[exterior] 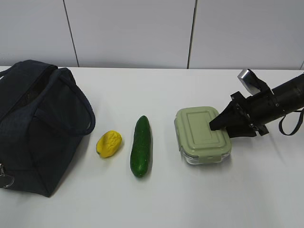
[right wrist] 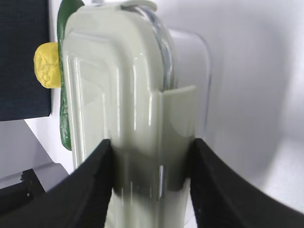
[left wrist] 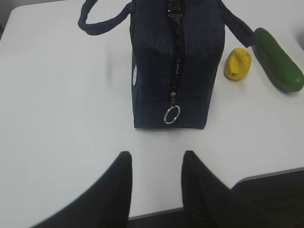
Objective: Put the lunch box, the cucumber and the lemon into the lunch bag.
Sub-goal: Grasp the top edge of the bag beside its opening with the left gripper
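- Nothing is packed yet: the small lumpy yellow lemon (exterior: 109, 144) and the long glossy dark green cucumber (exterior: 141, 146) lie side by side on the white table (exterior: 142, 204), between the bag and the box.
- The dark navy fabric lunch bag (exterior: 35, 123) stands at the left; its zipper with the metal ring pull (left wrist: 172, 114) looks closed at the near end.
- The right gripper (right wrist: 151, 185) has its fingers pressed on the right end of the clear lunch box with sage-green lid (exterior: 202, 134), which sits on the table.
- The left gripper (left wrist: 156, 187) hangs parted, empty, before the bag.

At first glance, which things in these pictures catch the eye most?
The right gripper straddling the sage-green lunch box at right stands out. At left sits the dark navy lunch bag, with the yellow lemon and the cucumber lying between them.
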Controlling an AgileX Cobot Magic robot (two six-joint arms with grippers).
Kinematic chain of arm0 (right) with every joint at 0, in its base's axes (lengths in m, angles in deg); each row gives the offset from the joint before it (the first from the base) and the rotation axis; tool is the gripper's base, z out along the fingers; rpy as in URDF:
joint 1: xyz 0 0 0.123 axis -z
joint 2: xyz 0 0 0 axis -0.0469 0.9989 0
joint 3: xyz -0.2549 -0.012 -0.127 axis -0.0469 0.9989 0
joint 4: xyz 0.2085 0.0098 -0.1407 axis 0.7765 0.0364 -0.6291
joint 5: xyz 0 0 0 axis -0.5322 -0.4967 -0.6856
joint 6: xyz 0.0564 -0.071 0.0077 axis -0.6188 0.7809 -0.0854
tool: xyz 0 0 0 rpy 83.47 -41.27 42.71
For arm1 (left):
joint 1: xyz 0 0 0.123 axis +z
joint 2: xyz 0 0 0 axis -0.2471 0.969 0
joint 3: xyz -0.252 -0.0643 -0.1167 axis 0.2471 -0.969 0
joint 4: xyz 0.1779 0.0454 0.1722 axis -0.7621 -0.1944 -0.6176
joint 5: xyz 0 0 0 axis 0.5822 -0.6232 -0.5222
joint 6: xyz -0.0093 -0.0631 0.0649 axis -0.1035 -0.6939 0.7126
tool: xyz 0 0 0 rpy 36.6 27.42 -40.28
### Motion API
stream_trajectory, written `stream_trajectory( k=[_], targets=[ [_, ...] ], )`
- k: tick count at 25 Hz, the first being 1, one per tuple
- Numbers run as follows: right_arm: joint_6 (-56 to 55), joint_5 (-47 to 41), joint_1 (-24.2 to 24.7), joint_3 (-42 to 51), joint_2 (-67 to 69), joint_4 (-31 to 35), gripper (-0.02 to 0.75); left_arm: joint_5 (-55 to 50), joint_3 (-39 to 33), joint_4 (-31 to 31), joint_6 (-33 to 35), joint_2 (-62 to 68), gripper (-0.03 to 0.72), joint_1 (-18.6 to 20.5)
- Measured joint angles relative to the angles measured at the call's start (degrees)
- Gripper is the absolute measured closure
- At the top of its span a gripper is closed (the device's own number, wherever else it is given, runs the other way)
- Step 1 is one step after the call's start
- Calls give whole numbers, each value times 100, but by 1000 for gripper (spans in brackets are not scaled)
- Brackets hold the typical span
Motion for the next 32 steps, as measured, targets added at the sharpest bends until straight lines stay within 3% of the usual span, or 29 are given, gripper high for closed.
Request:
stream_trajectory(
  k=[20,32],
  targets=[
    [-259,0,0,47,-839,88,384,55,0,465,0,462,449,0],
    [-449,-68,0,69,-1256,112,384,1128,127,585,0,1933,405,0]
  ],
)
